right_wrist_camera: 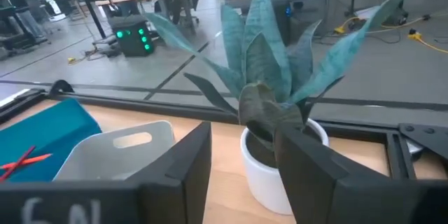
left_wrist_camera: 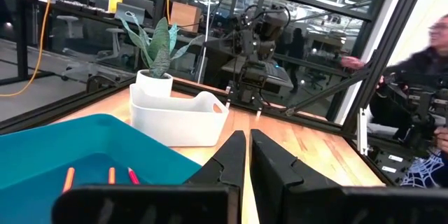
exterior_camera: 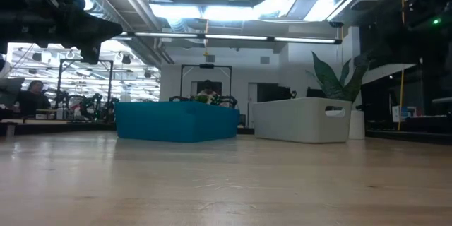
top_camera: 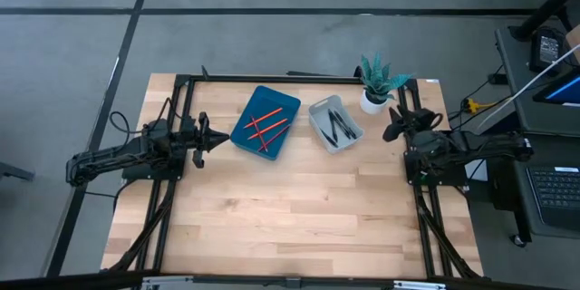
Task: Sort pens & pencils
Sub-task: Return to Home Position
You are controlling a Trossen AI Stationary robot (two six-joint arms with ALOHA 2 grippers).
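Observation:
Several red pencils [top_camera: 265, 128] lie inside the blue tray [top_camera: 243, 132] at the table's far middle; their ends [left_wrist_camera: 110, 176] show in the left wrist view. Several black pens [top_camera: 339, 125] lie in the white bin [top_camera: 317, 111] to the tray's right. My left gripper [top_camera: 220, 140] is shut and holds nothing, raised at the table's left edge just left of the blue tray. My right gripper [top_camera: 392, 119] is open and holds nothing, raised at the table's right edge, beside the potted plant [top_camera: 379, 80].
The potted plant in its white pot [right_wrist_camera: 274, 168] stands at the far right corner, close in front of my right gripper's fingers. Black frame rails [top_camera: 272, 78] run along the table's far, left and right edges. The table's near half [top_camera: 290, 222] is bare wood.

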